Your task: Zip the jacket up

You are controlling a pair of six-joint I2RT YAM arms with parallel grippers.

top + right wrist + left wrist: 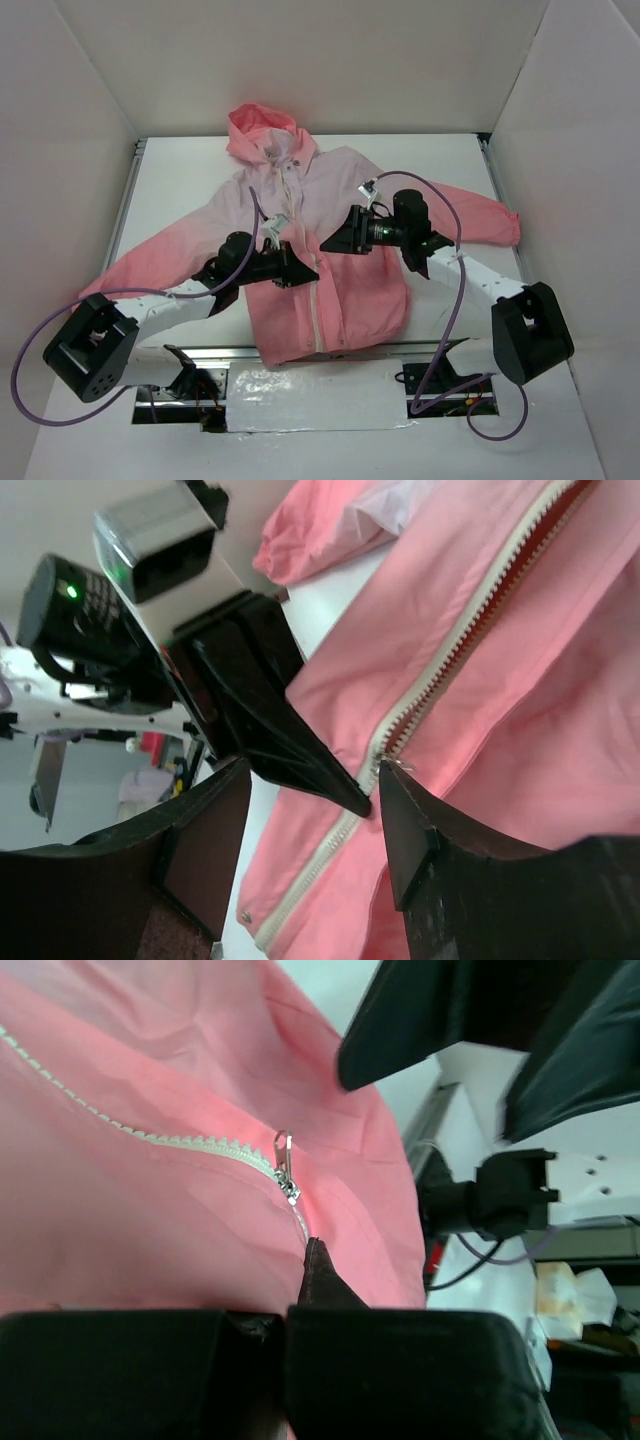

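- Where the table [180,190] comes nearest the arm bases, at 6 o'clock in the top view, the coral hem [300,352] of the jacket [350,290] lies flat, front side up.
- Just past the hem, the left gripper [315,1257] has its jaws fully closed, tips pressed onto the zipper [470,620] line right below the slider [288,1180]. Whether a fold of tape is nipped between them I cannot tell.
- The slider sits low on the track. The teeth look joined on its 6 o'clock side and parted toward 12.
- The right gripper [328,243] comes in from 3 o'clock with its jaws well apart, holding nothing, one finger on either side of the slider.
- Farther off, the pale chest, then the hood [262,130] at 12 o'clock; the sleeves reach toward 8 and 3.
- Step in hand, as I judge it: the bottom is anchored and the slider is about to be grasped, with most of the run to do.
- The next move calls for closing on the small pull tab [283,1145], then drawing straight toward 12 while the left arm keeps the tape taut.
- No container shows; the jacket rests directly on the table.
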